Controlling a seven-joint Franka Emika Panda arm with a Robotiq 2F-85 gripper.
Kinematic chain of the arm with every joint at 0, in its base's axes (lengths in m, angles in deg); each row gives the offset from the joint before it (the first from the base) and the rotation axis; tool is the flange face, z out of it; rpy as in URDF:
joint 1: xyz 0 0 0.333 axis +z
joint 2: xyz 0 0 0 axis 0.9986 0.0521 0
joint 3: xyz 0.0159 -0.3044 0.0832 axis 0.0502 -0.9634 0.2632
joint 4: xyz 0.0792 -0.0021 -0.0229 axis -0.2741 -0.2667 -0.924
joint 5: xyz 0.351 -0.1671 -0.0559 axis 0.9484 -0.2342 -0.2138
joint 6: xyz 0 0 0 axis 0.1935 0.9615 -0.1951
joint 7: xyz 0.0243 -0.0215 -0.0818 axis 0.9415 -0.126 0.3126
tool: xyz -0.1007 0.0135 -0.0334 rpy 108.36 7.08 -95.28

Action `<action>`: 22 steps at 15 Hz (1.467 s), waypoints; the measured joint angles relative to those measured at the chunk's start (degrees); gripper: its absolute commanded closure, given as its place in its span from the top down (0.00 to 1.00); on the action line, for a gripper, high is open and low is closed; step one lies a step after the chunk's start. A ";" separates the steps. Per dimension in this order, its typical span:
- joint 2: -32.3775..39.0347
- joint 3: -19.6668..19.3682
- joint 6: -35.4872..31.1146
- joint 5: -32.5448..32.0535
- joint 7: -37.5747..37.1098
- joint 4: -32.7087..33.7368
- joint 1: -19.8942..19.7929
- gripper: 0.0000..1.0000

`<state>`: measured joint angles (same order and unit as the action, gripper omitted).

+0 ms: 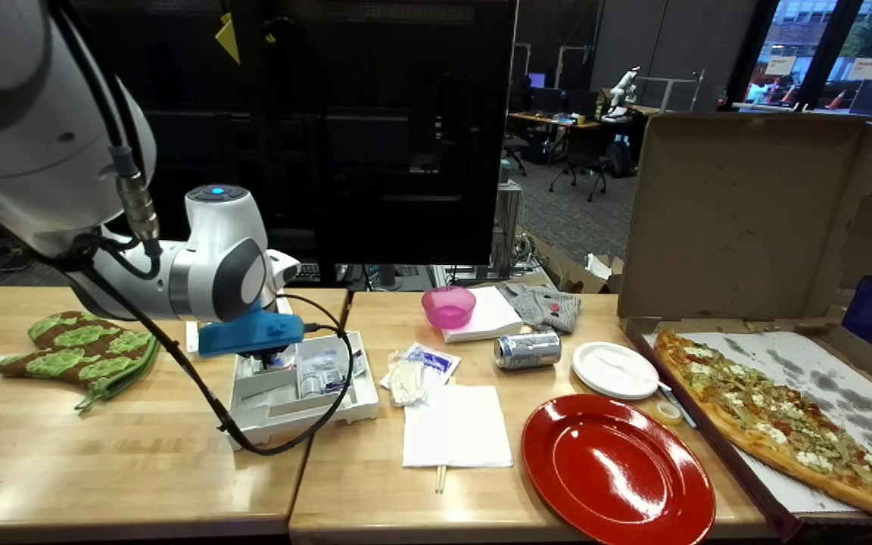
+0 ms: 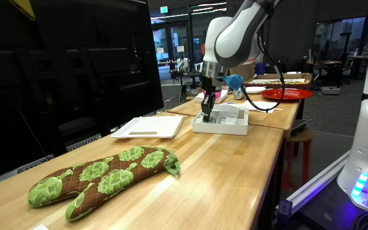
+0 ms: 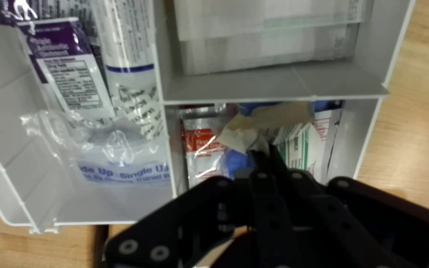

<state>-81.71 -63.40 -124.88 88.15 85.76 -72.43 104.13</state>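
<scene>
The white box (image 2: pixel 219 128) may be dragged if the gripper (image 3: pixel 262 152), held within it, is pulled against the box's divider (image 3: pixel 255 89). A red-and-white packet (image 3: pixel 203 139) lying in the box may be snagged and carried along. Between jaws pressed together, a crumpled beige strip (image 3: pixel 283 114) seems to be pinched inside the box; since only a small part appears caught, it may be torn or dropped

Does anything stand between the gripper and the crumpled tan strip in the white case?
Nothing visible does. In the wrist view, the gripper is shut and appears to pinch the near edge of the tan strip; the compartment divider lies beyond the strip, not between them.
</scene>
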 measured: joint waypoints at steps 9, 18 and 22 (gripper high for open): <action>-4.49 2.20 0.09 -0.01 -1.39 -1.76 0.37 0.01; -11.93 2.59 0.00 -0.03 -2.09 -5.33 1.06 0.01; -15.28 1.72 -0.06 -0.03 -2.08 -5.48 1.32 0.01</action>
<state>-96.99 -61.68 -124.94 88.12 83.68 -77.91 105.45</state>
